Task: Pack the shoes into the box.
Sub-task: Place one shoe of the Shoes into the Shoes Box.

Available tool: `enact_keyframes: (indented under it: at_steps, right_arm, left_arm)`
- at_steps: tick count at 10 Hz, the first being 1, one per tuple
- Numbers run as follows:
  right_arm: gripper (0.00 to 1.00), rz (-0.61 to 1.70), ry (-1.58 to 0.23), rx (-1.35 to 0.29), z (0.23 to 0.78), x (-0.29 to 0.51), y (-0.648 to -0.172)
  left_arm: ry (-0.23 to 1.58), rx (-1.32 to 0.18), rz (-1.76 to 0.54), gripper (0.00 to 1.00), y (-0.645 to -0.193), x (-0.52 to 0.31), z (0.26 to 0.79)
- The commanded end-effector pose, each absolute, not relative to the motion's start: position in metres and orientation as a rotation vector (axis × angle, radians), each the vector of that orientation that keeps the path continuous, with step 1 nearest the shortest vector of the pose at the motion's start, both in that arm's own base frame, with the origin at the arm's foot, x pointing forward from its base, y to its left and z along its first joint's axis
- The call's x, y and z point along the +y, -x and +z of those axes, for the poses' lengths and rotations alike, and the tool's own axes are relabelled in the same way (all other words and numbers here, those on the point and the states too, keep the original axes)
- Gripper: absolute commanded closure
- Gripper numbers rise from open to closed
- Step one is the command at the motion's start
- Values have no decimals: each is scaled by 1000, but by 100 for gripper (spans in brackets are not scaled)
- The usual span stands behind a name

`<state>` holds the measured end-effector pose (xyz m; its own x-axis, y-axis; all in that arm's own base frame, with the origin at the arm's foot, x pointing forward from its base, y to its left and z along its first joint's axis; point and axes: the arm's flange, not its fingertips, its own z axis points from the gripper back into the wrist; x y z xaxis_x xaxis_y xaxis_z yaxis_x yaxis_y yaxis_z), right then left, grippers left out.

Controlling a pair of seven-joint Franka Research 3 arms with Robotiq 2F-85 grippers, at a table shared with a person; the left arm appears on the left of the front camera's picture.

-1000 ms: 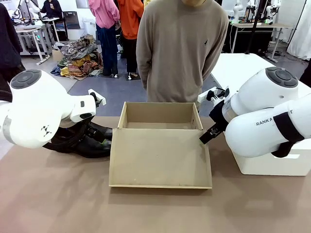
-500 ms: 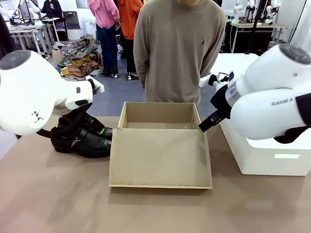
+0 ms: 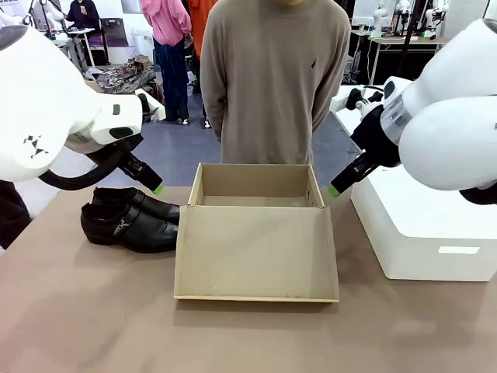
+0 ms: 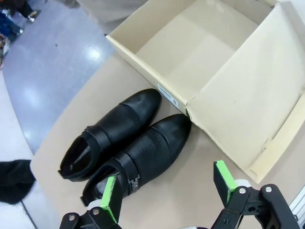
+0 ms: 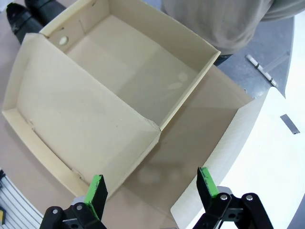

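Two glossy black shoes [image 3: 130, 221] [image 4: 128, 143] lie side by side on the brown table, left of the box, toes toward it. The tan cardboard box [image 3: 256, 190] [image 5: 128, 71] stands open and bare inside, its lid [image 3: 256, 252] folded flat toward me. My left gripper [image 4: 167, 193] hangs open above the shoes, one green fingertip [image 3: 158, 188] showing over them. My right gripper [image 5: 150, 188] is open above the box's right corner, a green fingertip [image 3: 332, 190] beside the wall. Neither holds anything.
A large white block [image 3: 423, 233] [image 5: 238, 143] stands right of the box. A person in a beige sweater [image 3: 272, 78] stands at the far edge behind the box. Bare brown tabletop [image 3: 233, 334] lies in front of the lid.
Both arms have lifted up and away from the table. The left gripper rose off the shoes, leaving them in plain sight; the right gripper rose from the box's right wall.
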<state>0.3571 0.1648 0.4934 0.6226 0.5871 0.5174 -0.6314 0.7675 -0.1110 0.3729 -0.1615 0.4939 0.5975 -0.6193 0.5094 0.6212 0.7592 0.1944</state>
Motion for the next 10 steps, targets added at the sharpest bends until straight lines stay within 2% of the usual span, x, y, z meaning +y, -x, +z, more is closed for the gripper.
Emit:
enact_keyframes:
  at_steps: [1, 4, 10]
  right_arm:
    - [0, 768, -135, -583, 500, 149, -356]
    - [0, 900, -251, -670, 522, 120, -348]
    - [0, 1068, -427, -757, 545, 93, -344]
  left_arm:
    - [41, -593, -832, 0, -377, -154, 497]
    - [129, -702, -1078, 0, -385, -148, 522]
    - [298, -831, -1034, 0, -368, -120, 544]
